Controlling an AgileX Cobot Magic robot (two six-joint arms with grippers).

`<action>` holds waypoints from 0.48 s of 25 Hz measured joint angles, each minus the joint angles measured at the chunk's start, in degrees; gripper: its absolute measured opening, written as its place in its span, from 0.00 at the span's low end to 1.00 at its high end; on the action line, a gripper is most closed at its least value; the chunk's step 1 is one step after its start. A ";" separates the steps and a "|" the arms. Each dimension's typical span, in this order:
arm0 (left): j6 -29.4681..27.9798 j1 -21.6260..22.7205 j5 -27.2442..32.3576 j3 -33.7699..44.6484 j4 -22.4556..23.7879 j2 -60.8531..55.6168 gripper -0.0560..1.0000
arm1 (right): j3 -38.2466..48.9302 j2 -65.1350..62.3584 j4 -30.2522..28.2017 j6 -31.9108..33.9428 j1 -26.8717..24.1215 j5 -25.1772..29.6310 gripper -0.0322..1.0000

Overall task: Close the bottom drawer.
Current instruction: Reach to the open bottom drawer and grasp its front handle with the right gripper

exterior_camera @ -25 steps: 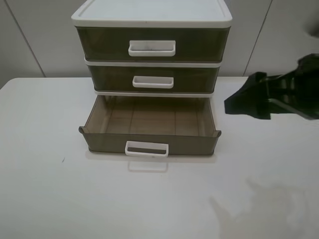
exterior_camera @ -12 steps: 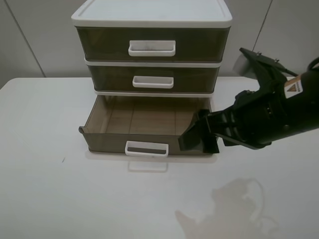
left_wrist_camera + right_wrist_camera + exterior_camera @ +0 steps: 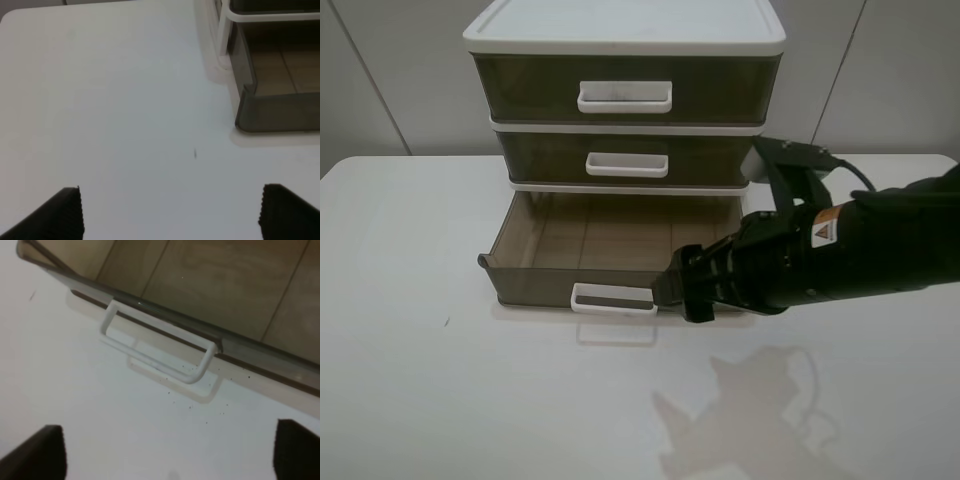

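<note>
The bottom drawer (image 3: 610,243) of the white-framed unit (image 3: 620,30) stands pulled out and empty, with its white loop handle (image 3: 613,298) at the front. My right gripper (image 3: 682,290) reaches in from the right, low over the table. It is just right of the handle, at the drawer's front wall. In the right wrist view the jaws are wide open and empty (image 3: 170,455), with the handle (image 3: 155,347) and the drawer (image 3: 225,285) ahead. My left gripper (image 3: 175,215) is open over bare table, and the drawer's left front corner (image 3: 275,110) lies ahead of it.
The middle drawer (image 3: 627,158) and the top drawer (image 3: 625,90) are shut. The white table (image 3: 420,380) runs left of and in front of the unit. A grey wall stands behind. The right arm (image 3: 860,255) lies across the table's right side.
My right arm has swung in from the right edge, leftward and down, and its gripper now sits at the bottom drawer's front beside the handle. The drawer has not moved.
</note>
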 joint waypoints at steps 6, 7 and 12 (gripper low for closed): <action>0.00 0.00 0.00 0.00 0.00 0.00 0.73 | 0.00 6.44 0.00 0.00 3.16 -8.43 0.13; 0.00 0.00 0.00 0.00 0.00 0.00 0.73 | -0.23 7.45 0.00 0.00 3.23 -9.09 0.10; 0.00 0.00 0.00 0.00 0.00 0.00 0.73 | -4.43 13.49 0.05 0.00 3.23 -9.68 0.06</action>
